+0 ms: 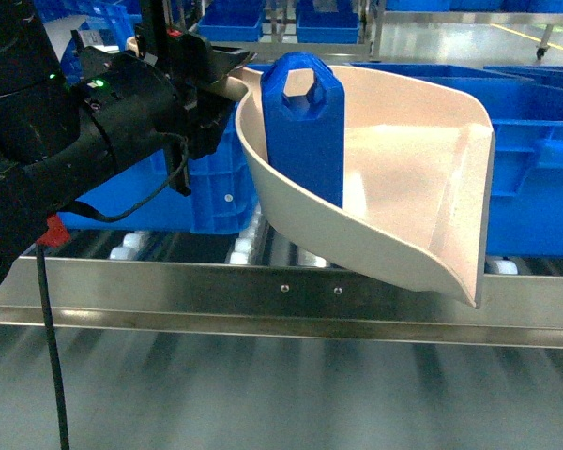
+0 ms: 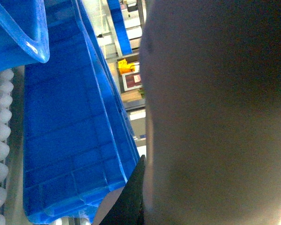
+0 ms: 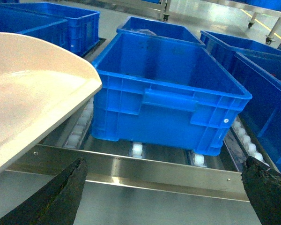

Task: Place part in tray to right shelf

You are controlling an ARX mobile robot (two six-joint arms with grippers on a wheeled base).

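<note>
The step in hand looks like the carry: the pale beige plastic dustpan-shaped tray (image 1: 413, 178) hangs in the air in front of the stainless-steel roller shelf (image 1: 291, 286), and the next move, as I judge it, calls for bringing it over the shiny front rail and lowering it onto the white rollers without tipping its load out. The left gripper (image 1: 206, 80), a black claw at the end of the dark arm, sits at the tray's handle end and appears clamped on the handle, though the jaws themselves are mostly masked by the gripper body. Just to the right of that gripper, inside the tray's curved wall, stands the small bright-blue plastic block with a hexagonal hole in its top tab (image 1: 305, 127), upright and leaning against the back wall; the tray's wide lip points away from the gripper, to the right and slightly down. The right gripper (image 3: 164, 197) holds nothing, its two black fingers spread wide apart, with a large blue plastic crate (image 3: 164, 89) on the rollers beyond it and the tray's edge to its left.
</note>
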